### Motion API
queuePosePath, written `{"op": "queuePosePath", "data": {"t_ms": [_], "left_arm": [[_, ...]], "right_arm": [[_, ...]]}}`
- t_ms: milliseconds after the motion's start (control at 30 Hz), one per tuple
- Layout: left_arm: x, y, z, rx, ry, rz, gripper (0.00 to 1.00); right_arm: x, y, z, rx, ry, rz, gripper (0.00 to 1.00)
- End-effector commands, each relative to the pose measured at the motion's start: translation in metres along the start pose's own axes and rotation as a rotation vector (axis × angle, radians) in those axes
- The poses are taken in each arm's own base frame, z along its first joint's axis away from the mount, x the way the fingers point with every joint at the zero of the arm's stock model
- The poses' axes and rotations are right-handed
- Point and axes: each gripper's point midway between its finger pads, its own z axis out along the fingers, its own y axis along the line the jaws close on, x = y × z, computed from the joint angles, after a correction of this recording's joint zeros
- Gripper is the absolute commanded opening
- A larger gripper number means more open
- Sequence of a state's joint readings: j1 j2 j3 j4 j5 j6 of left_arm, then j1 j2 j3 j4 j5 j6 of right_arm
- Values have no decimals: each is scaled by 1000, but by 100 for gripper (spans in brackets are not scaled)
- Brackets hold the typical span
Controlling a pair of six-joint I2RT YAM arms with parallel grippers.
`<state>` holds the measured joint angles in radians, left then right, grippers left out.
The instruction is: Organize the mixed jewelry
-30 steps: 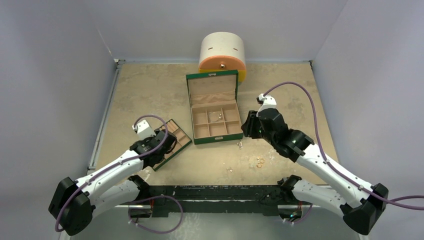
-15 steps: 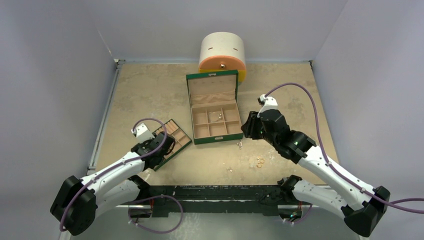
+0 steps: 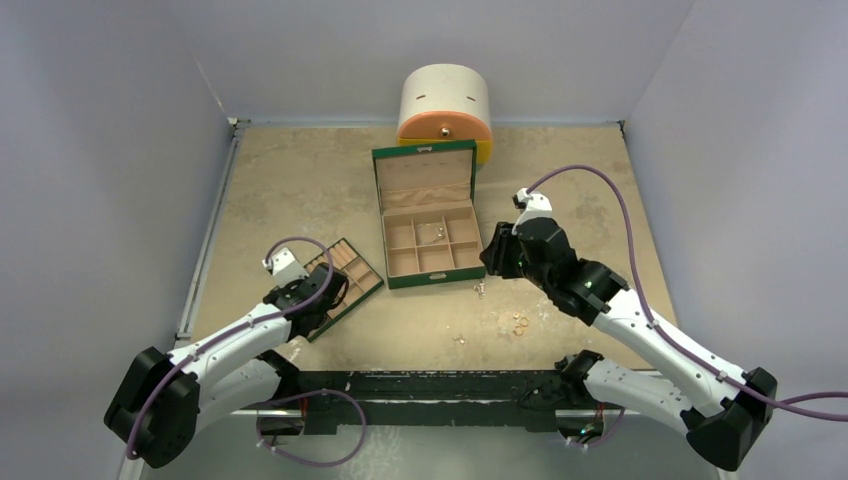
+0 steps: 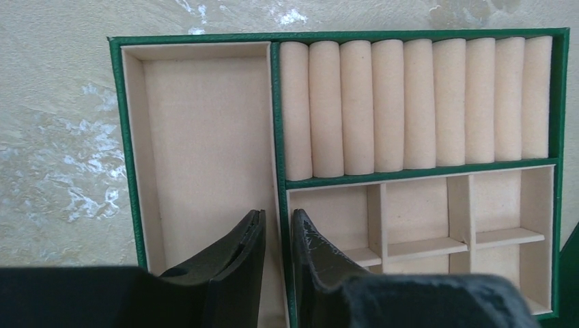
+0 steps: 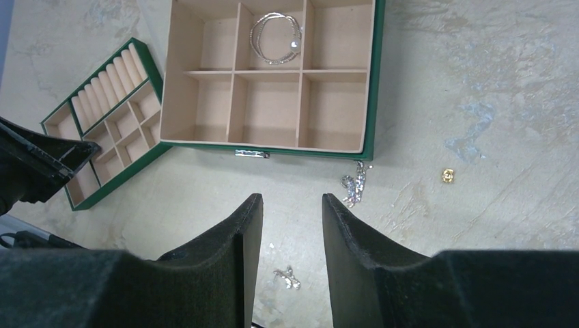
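The mixed jewelry lies loose on the table in front of the green box: a silvery piece, small gold rings and a tiny bit. In the right wrist view I see the silvery piece, a gold bit and a small silvery bit below my fingers. Silvery bracelets lie in a far compartment. My right gripper is open and empty, hovering beside the box's near right corner. My left gripper is narrowly open, straddling a divider of the loose tray.
The loose tan divider tray lies left of the box, with my left gripper over its near end. A round white and orange container stands behind the box's raised lid. Walls close in the table's left, far and right sides.
My left arm has come down slightly over the tray. My right gripper has shifted a little to the left, toward the box. The jewelry has not moved.
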<state>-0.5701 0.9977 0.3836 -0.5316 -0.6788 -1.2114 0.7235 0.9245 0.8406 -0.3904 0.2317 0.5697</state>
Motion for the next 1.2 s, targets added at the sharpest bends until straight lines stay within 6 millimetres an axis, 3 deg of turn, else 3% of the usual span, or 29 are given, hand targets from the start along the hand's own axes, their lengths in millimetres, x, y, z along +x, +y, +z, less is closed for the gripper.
{"op": "queuePosePath", "data": {"t_ms": [0,267,400,767,1167], "left_arm": [[-1,-6,2,21,-1,-8,18],[-4,-8,0,25,-6,9,0],[-14,-14,-6,44,-19,4,0],[-63,-37,-42,125,-97,-62,0],[-121,-53,-101,241,-151,-80,0]], "right_arm": [[-6,6,2,-25,-23,25,40],[-5,8,4,-29,-13,32,40],[-6,9,4,-31,-15,35,40],[-14,10,0,-28,-37,43,41],[-13,5,-7,-13,-39,38,41]]}}
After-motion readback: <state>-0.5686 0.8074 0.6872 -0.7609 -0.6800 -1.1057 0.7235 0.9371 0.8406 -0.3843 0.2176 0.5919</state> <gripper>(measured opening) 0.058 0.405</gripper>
